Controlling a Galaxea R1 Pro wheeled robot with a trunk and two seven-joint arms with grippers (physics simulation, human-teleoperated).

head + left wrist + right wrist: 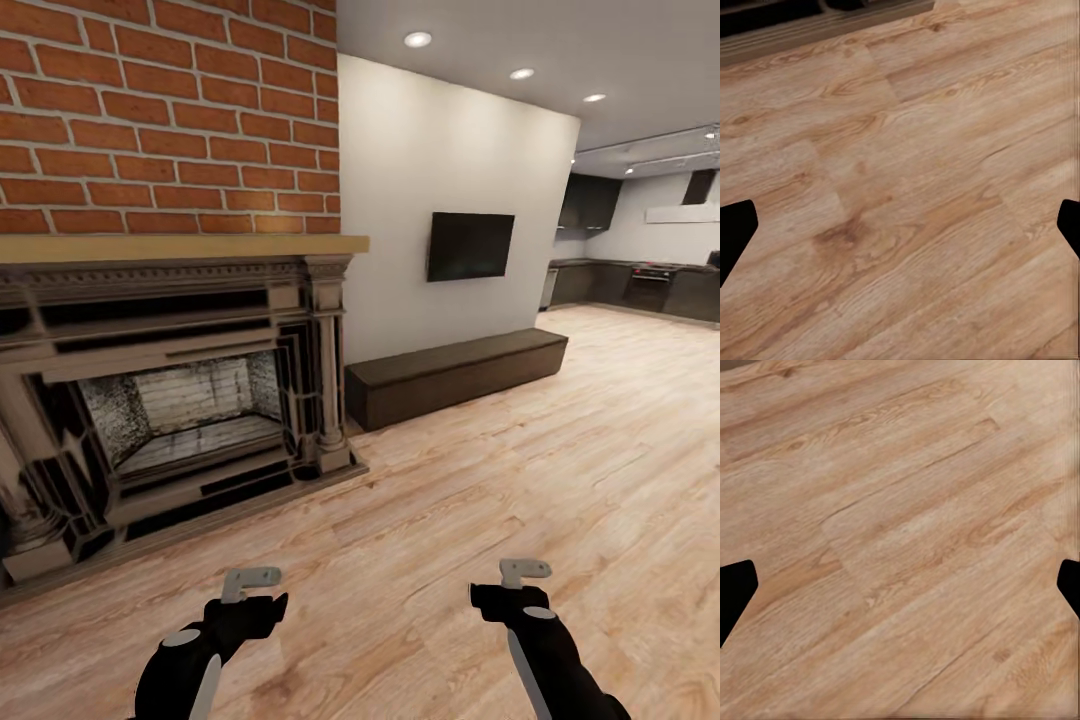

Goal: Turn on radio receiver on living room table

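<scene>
The red radio receiver and the grey coffee table are out of view. My left gripper [250, 582] and right gripper [523, 572] hang low in front of me over the wood floor [480, 500], both empty. In the left wrist view the black fingertips [736, 232] sit at the picture's two sides, far apart, with bare planks between them. The right wrist view has its fingertips [736, 592] spread just as wide over the floor. Both grippers are open.
A brick fireplace [170, 400] with a wooden mantel stands close on the left. A dark low bench [455, 375] runs along the white wall under a black screen [470, 245]. Dark kitchen cabinets [640, 285] lie far right, across open floor.
</scene>
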